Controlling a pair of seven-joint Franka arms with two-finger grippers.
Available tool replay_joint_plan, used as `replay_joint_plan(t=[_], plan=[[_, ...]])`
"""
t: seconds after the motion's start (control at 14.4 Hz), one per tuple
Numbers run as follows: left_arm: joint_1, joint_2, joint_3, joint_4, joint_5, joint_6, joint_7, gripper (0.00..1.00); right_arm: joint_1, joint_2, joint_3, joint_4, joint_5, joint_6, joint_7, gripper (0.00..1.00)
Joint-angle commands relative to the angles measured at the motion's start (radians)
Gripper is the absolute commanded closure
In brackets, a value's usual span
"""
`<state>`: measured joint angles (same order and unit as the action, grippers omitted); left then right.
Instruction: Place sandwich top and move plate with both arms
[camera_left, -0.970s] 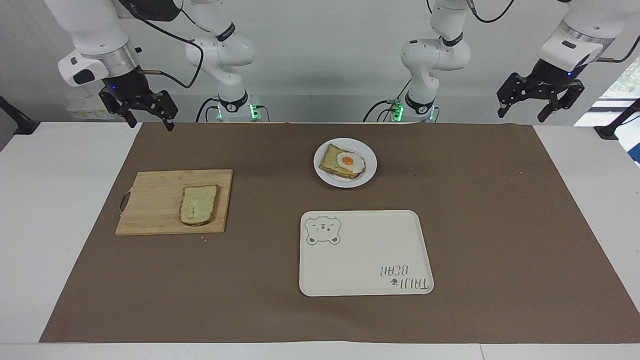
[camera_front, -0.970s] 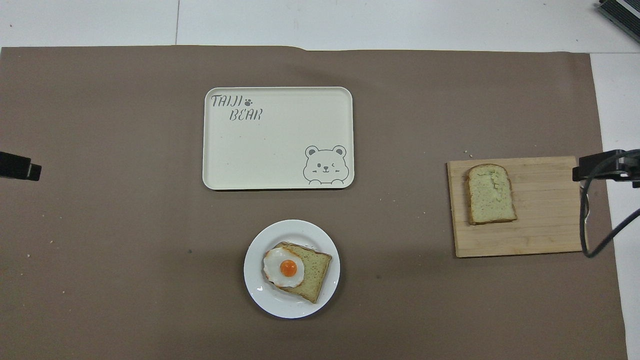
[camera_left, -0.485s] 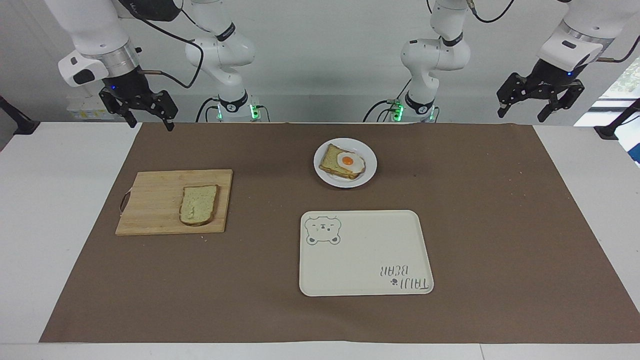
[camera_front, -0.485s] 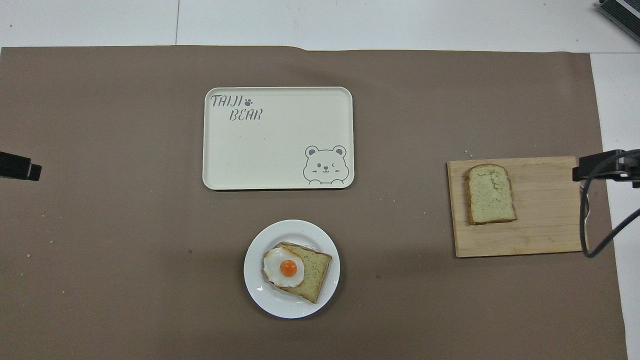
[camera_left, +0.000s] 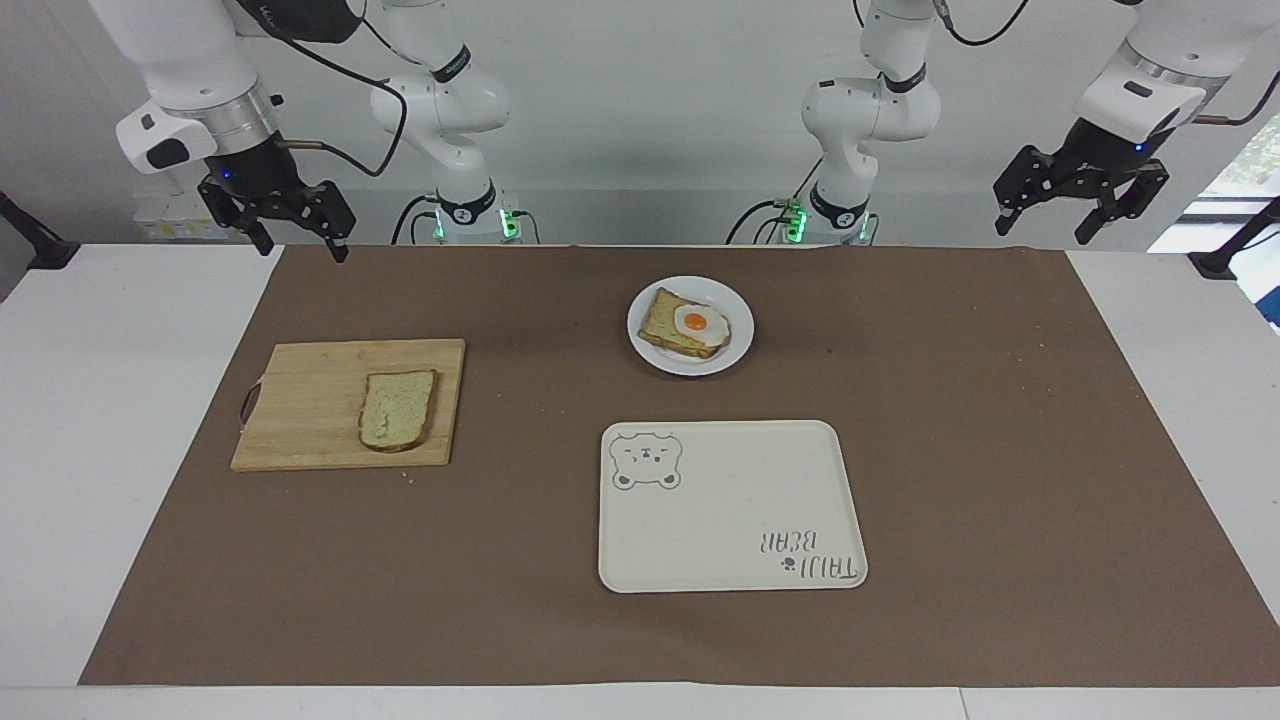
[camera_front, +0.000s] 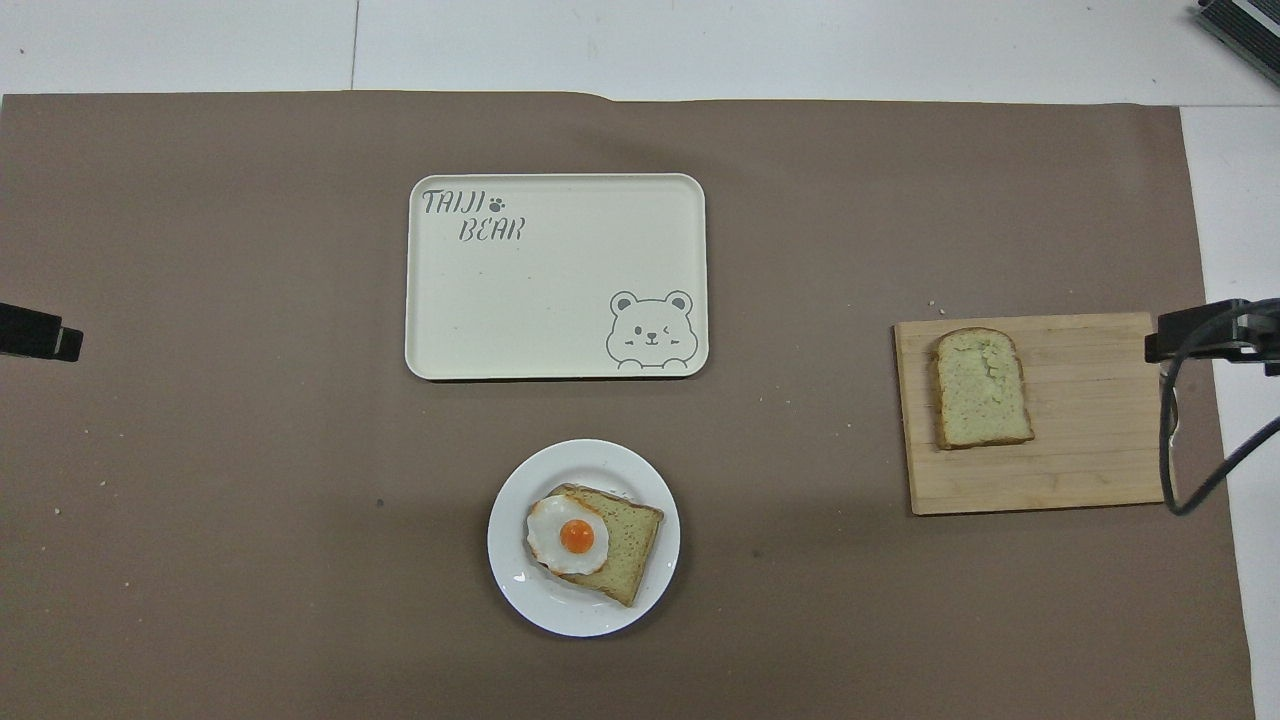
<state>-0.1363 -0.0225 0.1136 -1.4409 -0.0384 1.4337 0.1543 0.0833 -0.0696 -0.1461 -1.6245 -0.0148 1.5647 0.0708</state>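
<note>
Lying flat on the wooden cutting board (camera_left: 320, 400), the sandwich top (camera_left: 398, 409) is well apart from the plate (camera_left: 735, 350), while the right gripper (camera_left: 290, 237) and left gripper (camera_left: 1045, 224) hang open, holding nothing.

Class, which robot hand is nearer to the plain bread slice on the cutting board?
Right. The right hand hangs at the cutting board's end, near the sandwich top; the left hand hangs at the table's other end.

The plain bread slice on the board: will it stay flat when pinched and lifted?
Probably not: the bread slice looks thin and soft, its crumb dented, so it may sag. It likely weighs little. It lies flat on the cutting board, so getting under an edge could tear it.
</note>
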Motion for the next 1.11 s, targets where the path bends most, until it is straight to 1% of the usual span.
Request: replay_joint_plan(t=[0.0, 0.35, 0.48, 0.55, 0.76, 1.04], plan=[[0.015, 0.007, -0.011, 0.022, 0.009, -0.024, -0.004, 0.00, -0.013, -0.013, 0.002, -0.014, 0.006, -0.003, -0.026, 0.00], [0.015, 0.007, -0.011, 0.022, 0.009, -0.024, -0.004, 0.00, -0.013, -0.019, 0.002, -0.021, 0.006, 0.000, -0.026, 0.00], [0.015, 0.007, -0.011, 0.022, 0.009, -0.024, -0.004, 0.00, -0.014, -0.032, 0.000, -0.047, 0.006, 0.009, -0.028, 0.00], [0.015, 0.007, -0.011, 0.022, 0.009, -0.024, -0.004, 0.00, -0.034, -0.036, 0.002, -0.076, 0.006, 0.032, -0.029, 0.00], [0.015, 0.007, -0.011, 0.022, 0.009, -0.024, -0.004, 0.00, -0.034, -0.038, 0.003, -0.158, 0.016, 0.138, -0.028, 0.00], [0.015, 0.007, -0.011, 0.022, 0.009, -0.024, -0.004, 0.00, -0.042, -0.009, 0.003, -0.279, 0.019, 0.270, -0.074, 0.00]])
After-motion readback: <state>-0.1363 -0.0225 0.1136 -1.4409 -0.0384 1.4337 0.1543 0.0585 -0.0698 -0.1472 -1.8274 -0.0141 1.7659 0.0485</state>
